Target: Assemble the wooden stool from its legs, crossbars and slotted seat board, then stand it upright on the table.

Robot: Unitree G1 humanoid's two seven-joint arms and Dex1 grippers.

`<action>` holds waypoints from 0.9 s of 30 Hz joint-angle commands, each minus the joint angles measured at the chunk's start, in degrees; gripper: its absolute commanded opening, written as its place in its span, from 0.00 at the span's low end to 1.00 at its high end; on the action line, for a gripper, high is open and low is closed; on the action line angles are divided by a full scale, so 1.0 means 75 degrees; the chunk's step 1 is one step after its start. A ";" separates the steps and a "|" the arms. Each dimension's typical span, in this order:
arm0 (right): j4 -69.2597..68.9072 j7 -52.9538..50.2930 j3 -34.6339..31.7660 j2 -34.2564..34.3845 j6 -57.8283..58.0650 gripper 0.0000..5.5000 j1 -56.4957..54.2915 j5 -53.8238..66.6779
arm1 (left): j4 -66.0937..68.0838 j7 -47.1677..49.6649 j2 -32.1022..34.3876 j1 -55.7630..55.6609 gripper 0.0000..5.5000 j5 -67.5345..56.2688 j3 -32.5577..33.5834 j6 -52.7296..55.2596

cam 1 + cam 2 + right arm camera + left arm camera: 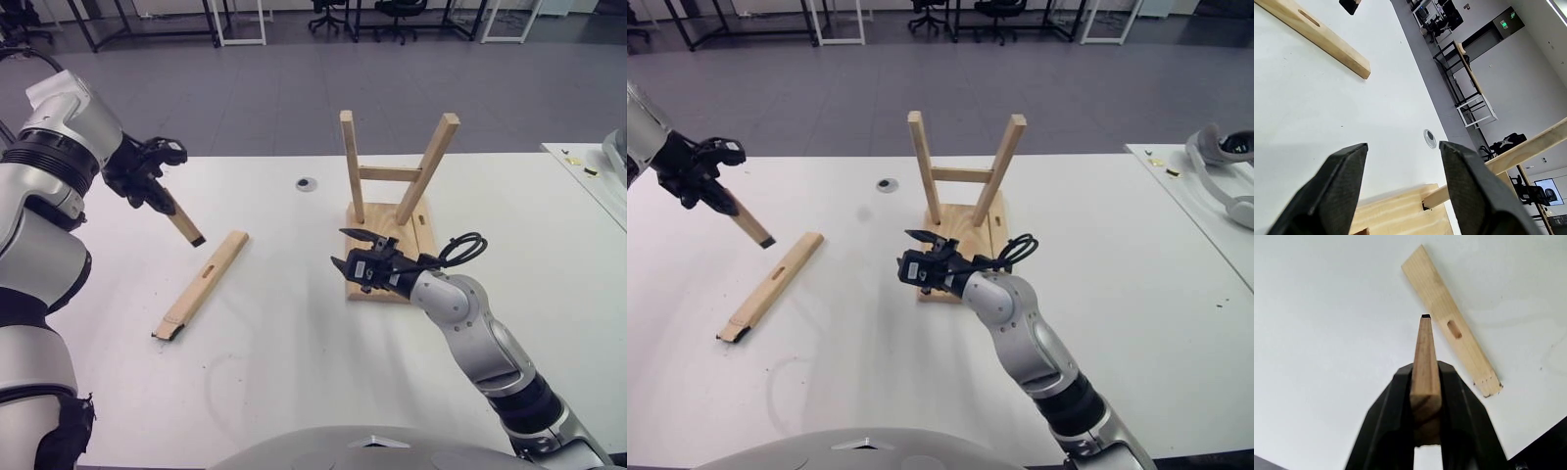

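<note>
The slotted seat board lies flat on the white table with two legs standing up from it, joined by a crossbar. My right gripper hovers open just in front of the board's near left corner, empty. A loose slotted wooden piece lies flat at the table's left. Above and behind it, my left gripper is shut on a short wooden stick that points down toward the table; the stick sits between the black fingers with its dark tip over the slotted piece.
A small round grommet sits in the table behind the stool parts. A second table with a white headset stands at the right. Office chairs and table frames stand far behind. Bare table stretches across the front and right.
</note>
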 commanded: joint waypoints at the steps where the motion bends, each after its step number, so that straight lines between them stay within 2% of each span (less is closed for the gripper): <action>1: 0.0218 -0.0117 -0.0058 -0.0006 -0.0112 0.50 -0.0016 0.0038 | -0.0229 -0.0021 0.0146 -0.0714 0.07 -0.1117 -0.1472 0.1182; 6: 0.1085 -0.0585 -0.0220 -0.0041 -0.0738 0.50 0.0116 0.0176 | -0.1221 -0.0021 0.0130 -0.1140 0.07 -0.2625 -0.2909 0.3833; 10: 0.1513 -0.0710 -0.0298 -0.0073 -0.1071 0.50 0.0027 0.0256 | -0.1998 -0.0020 0.0452 -0.0988 0.07 -0.2645 -0.3197 0.4371; 14: 0.1331 -0.0629 -0.0253 -0.0111 -0.1028 0.50 0.0072 0.0155 | -0.2120 -0.0017 0.0394 -0.0799 0.07 -0.2317 -0.2816 0.4351; 22: 0.1400 -0.0434 -0.0117 -0.0180 -0.0860 0.50 0.0123 -0.0001 | -0.1158 0.0480 -0.0257 0.0166 0.07 -0.1046 -0.1215 0.4340; 27: 0.1288 -0.0331 -0.0089 -0.0184 -0.0728 0.50 0.0168 -0.0083 | -0.0864 0.0336 -0.0502 0.0322 0.07 -0.0501 -0.0668 0.4577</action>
